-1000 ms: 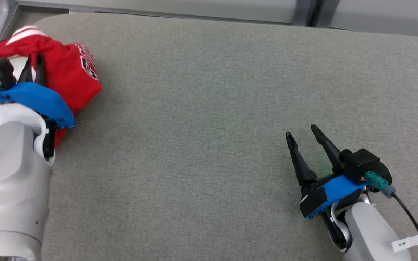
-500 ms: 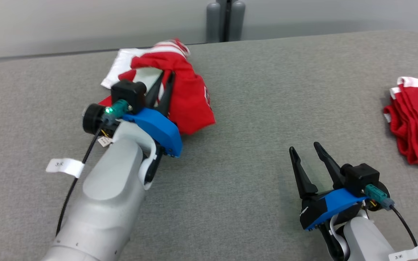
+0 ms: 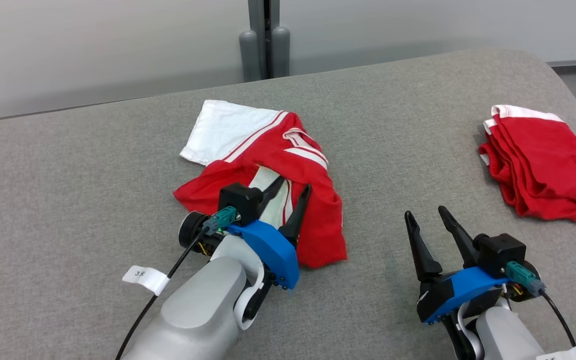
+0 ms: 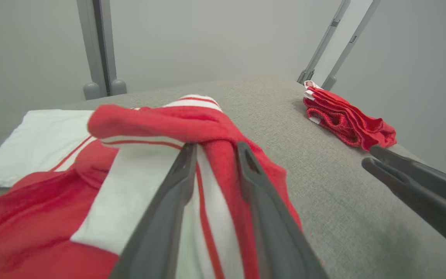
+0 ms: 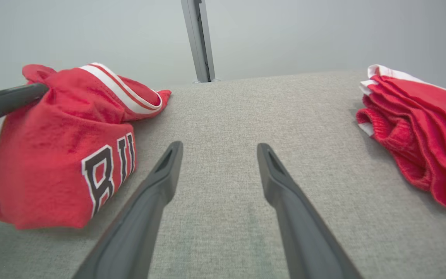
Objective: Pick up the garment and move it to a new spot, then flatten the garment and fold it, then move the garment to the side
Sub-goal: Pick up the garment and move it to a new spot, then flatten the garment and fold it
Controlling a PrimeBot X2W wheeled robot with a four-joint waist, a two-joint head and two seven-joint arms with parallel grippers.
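Garment (image 3: 288, 165), a red-and-white jersey, lies crumpled at worktop (image 3: 93, 165) centre in head view, left end effector (image 3: 295, 184) over its 6 o'clock edge; left wrist view: fingers (image 4: 168, 201) parted, red fold between; right wrist view: right end effector (image 5: 219, 145) spread above worktop, garment at 9 o'clock.

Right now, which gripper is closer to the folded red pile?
Right. The right gripper is beside the pile, not touching; the left gripper is farther away, at the crumpled jersey.

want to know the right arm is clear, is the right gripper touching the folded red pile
Apart. The head view shows bare grey tabletop between the right gripper and the folded red pile.
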